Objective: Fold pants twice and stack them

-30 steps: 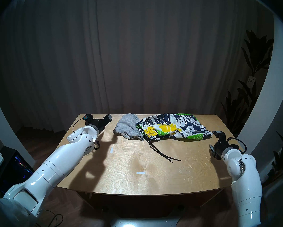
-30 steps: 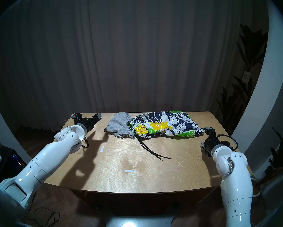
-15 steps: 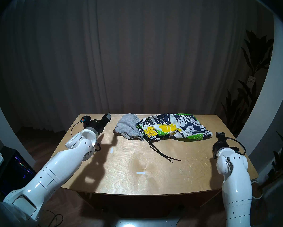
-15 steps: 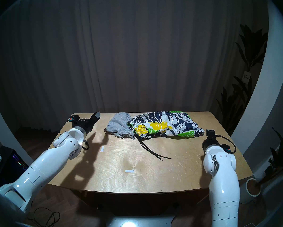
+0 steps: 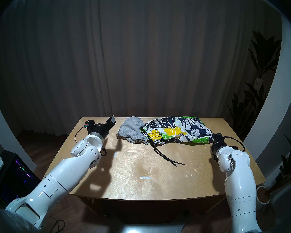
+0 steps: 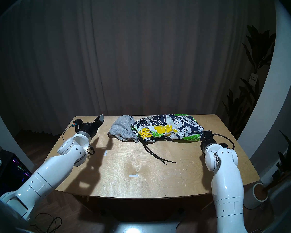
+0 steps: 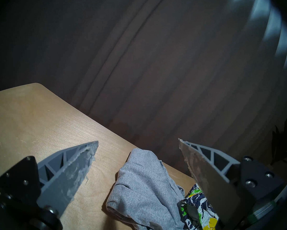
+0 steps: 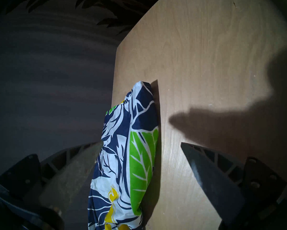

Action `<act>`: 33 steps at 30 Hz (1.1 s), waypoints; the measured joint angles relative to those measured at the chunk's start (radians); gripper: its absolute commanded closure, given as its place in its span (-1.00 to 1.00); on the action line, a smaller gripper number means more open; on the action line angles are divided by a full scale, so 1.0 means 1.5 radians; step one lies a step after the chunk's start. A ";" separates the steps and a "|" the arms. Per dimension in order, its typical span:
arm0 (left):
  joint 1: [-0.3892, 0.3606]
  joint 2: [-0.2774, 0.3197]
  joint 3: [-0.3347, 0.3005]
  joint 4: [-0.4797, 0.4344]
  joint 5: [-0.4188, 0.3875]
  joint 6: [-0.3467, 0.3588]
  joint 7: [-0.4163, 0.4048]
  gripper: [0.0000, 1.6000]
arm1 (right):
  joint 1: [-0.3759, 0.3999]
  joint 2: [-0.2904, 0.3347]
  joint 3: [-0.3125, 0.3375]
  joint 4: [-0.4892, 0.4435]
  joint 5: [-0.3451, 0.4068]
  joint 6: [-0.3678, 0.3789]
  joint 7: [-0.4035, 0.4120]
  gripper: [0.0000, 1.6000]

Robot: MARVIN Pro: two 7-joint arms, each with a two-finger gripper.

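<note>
Lying crumpled at table far edge: grey shorts just R of left gripper, jaws spread, empty. Floral shorts touch grey pair; their end sits between right gripper fingers, spread wide, nothing pinched. Drawstring trails nearer robot.

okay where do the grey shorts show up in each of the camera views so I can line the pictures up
Head stereo left: grey shorts at the table's far edge, left of centre.
Head stereo right: same spot.
Left wrist: bottom centre, between the open jaws.
Right wrist: not in view.
Shared landmark: the floral shorts, touching the grey pair's right side.
</note>
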 measured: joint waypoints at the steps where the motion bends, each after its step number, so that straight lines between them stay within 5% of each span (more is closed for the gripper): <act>1: 0.000 -0.002 0.003 -0.001 0.002 -0.001 0.004 -1.00 | 0.004 0.004 0.002 0.007 0.005 0.008 0.002 -1.00; 20: -0.010 -0.039 0.040 -0.009 0.045 -0.020 0.078 -1.00 | 0.084 0.046 -0.026 0.137 0.031 0.081 0.032 -1.00; 33: -0.016 -0.057 0.043 -0.013 0.070 -0.032 0.120 -1.00 | 0.131 0.067 -0.060 0.198 -0.004 0.091 0.058 -1.00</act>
